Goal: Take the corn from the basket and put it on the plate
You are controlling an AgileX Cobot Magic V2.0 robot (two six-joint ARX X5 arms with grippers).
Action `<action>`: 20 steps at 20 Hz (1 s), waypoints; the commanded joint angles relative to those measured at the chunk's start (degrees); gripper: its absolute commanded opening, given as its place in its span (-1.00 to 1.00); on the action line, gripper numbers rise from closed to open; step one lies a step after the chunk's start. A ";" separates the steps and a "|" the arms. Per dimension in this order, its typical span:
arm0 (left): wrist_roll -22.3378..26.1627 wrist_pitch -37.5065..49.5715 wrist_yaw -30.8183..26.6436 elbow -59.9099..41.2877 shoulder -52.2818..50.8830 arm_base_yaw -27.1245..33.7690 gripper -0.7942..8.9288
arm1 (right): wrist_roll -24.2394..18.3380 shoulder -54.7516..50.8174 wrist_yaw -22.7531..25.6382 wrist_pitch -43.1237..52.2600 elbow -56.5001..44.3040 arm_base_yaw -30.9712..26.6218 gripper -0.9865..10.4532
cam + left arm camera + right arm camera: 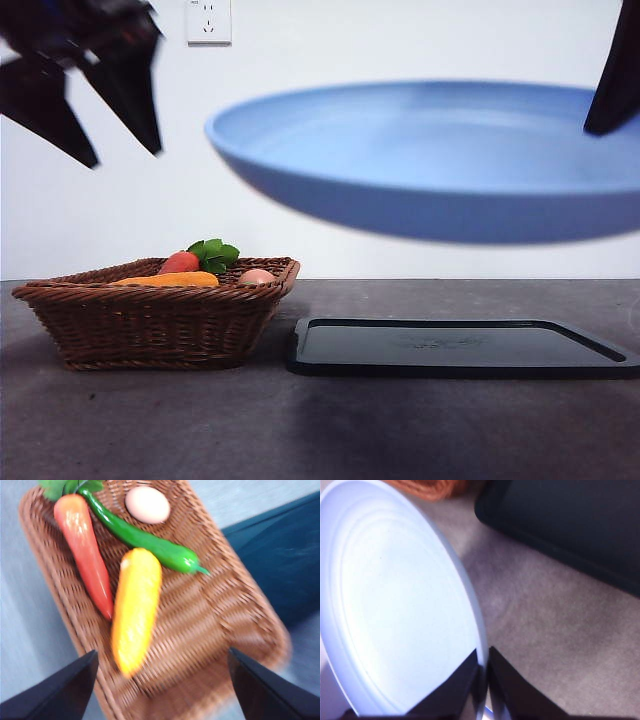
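The corn lies in the wicker basket, beside a red-orange carrot; in the front view the corn peeks over the basket at the left. My left gripper hovers open above the basket, its jaws wide on either side of the corn's tip; in the front view it hangs at top left. My right gripper is shut on the rim of the light-blue plate, holding the plate tilted in the air above the tray.
A flat black tray lies on the grey table right of the basket. The basket also holds a green pepper and a small round pinkish-tan item. A wall socket is behind.
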 commanded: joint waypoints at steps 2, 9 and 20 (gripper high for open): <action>4.66 0.17 -3.74 6.99 11.10 -1.49 0.02 | 2.84 -3.02 -0.24 -0.37 1.11 0.26 -0.82; 8.55 4.63 -6.62 10.80 25.92 -2.51 0.02 | 4.26 -6.32 -0.17 -0.92 1.11 0.26 -0.82; 9.33 7.76 -8.00 10.80 28.76 -3.26 0.02 | 4.26 -6.23 -0.11 -0.55 1.11 0.26 -0.82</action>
